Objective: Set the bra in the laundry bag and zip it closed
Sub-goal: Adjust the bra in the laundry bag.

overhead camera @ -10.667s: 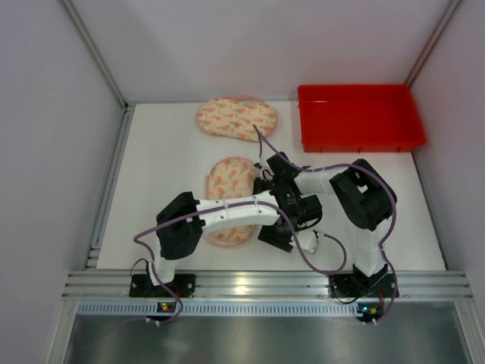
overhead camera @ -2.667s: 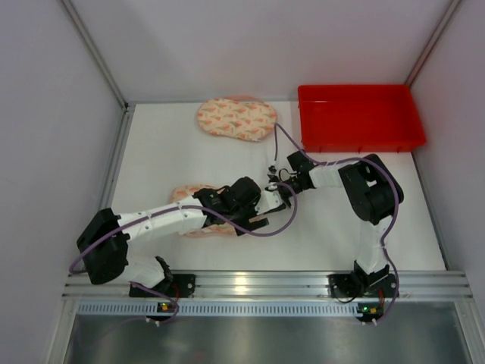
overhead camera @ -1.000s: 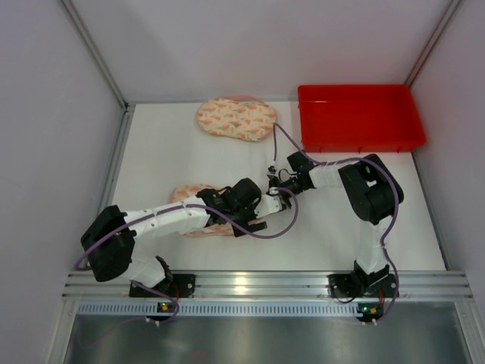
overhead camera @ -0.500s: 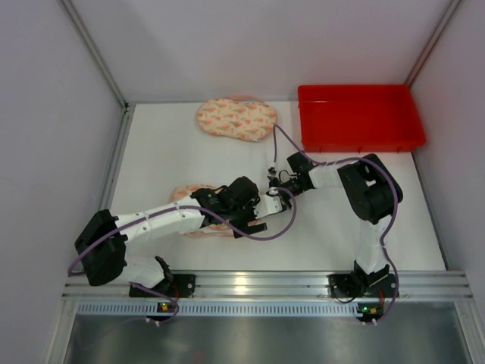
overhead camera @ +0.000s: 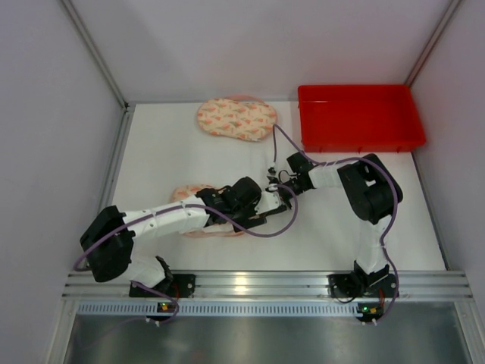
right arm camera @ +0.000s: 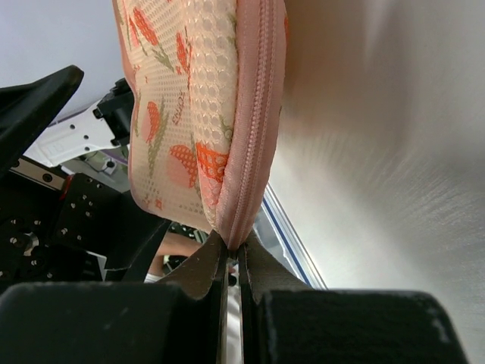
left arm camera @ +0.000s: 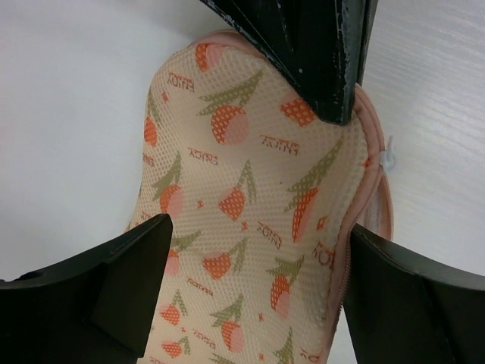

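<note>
Peach mesh laundry bag (left arm camera: 246, 189) sits centre-frame betw left gripper's (left arm camera: 254, 262) spread jaws, long axis up-frame; right gripper (right arm camera: 231, 254) clenched on its zip seam, upper right, so nearest the zip.

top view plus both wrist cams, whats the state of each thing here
laundry bag: zip closed along the stretch that shows, pinched at one end
left tool: open, one finger either side of the laundry bag
right tool: shut on the laundry bag's zip edge
second patterned pouch: flat at the far edge, untouched
red bin: upright, nothing visible inside
</note>
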### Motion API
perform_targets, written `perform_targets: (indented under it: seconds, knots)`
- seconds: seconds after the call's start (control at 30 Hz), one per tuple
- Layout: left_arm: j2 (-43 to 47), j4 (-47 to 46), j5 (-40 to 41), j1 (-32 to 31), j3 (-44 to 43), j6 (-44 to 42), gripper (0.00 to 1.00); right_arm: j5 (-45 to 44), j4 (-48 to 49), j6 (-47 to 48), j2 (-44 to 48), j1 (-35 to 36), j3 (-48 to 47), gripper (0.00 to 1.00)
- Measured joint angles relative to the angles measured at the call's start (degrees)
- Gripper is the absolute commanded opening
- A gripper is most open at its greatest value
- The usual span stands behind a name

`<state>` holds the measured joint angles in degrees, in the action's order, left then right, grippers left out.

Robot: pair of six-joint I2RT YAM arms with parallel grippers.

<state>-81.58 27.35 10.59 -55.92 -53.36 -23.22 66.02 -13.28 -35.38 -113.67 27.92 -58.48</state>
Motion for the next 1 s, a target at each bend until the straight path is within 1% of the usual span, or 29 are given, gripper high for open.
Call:
perform_targets:
  seconds: [0.27,0.5,0.7,0.83,1.0]
  knots:
    - [-3.8,-3.1,1.1,-1.1,0.0,0.1,0.88,-0.1,0.0,0.2,-0.2,0.2,0.0,0.00]
    - [-6.3,-7.6,5.2,-5.2,1.6,-0.2,0.88,-0.1,0.0,0.2,-0.4,0.5,0.0,0.00]
    - [-6.5,-8.4,7.1,-6.4,2.4,-1.0,0.92,-0.3,0.0,0.2,-0.4,0.6,0.0,0.00]
    - [-3.4,-5.4,5.4,-6.5,2.0,-1.2,0.93,0.3,0.0,0.2,-1.2,0.7,0.0,0.00]
    - [1.6,-0.9,-0.3,-7.0,2.3,-1.2,0.96,0.7,0.0,0.2,-2.2,1.1,0.0,0.00]
